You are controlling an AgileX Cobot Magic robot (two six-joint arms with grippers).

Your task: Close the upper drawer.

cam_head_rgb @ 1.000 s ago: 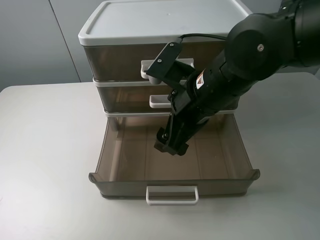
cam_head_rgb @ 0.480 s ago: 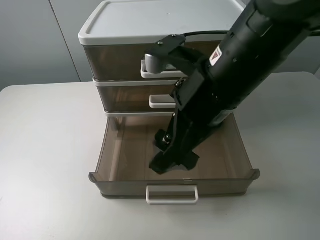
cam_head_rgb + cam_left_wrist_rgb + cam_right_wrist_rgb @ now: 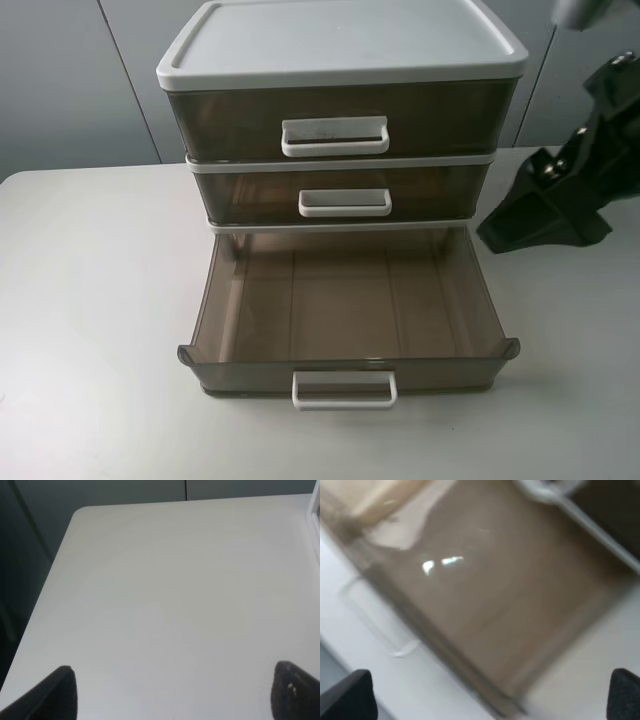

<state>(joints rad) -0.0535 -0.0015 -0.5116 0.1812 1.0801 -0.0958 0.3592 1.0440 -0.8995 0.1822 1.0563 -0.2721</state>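
The upper drawer, the middle tier of the unit on the worktop, looks pushed in flush or nearly so, while the lowest drawer stands pulled far out beneath it. The right gripper, fingertips wide apart, hangs off the unit's right side and is the nearer, with the drawer front to its left and any push running straight back into the unit. The left gripper, likewise spread, looks over bare worktop.

White table, lowest drawer open
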